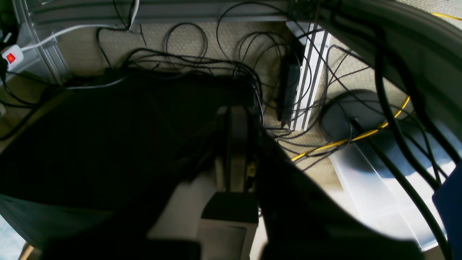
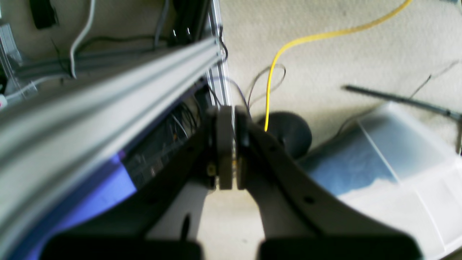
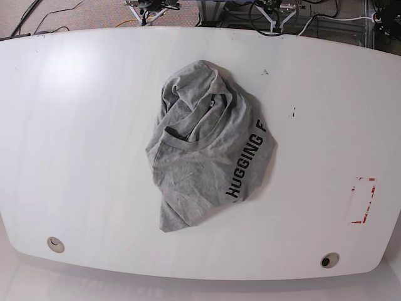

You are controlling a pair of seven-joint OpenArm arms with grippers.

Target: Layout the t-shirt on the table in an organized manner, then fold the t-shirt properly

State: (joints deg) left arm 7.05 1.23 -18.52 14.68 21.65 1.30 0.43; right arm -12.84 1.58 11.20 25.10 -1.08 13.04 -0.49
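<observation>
Nothing done yet: t-shirt (image 3: 210,147) crumpled mid-table (image 3: 75,125), both layout and fold remain; left hand (image 1: 236,144) and right hand (image 2: 231,144) closed empty, apparently parked off-table.

Carpeted floor strewn with cables beneath and behind the work area.

In the left wrist view, beige carpet (image 1: 202,39) filled the upper half, crossed by a tangle of black cables (image 1: 249,68); a white power strip (image 1: 11,57) with a red switch sat at the upper left, a yellow cable (image 1: 346,140) ran across the right, beside a round black base (image 1: 348,113). In the right wrist view, a grey metal rail (image 2: 108,97) slanted across the left and a clear plastic bin (image 2: 404,173) lay at lower right. Light was bright and even.
</observation>
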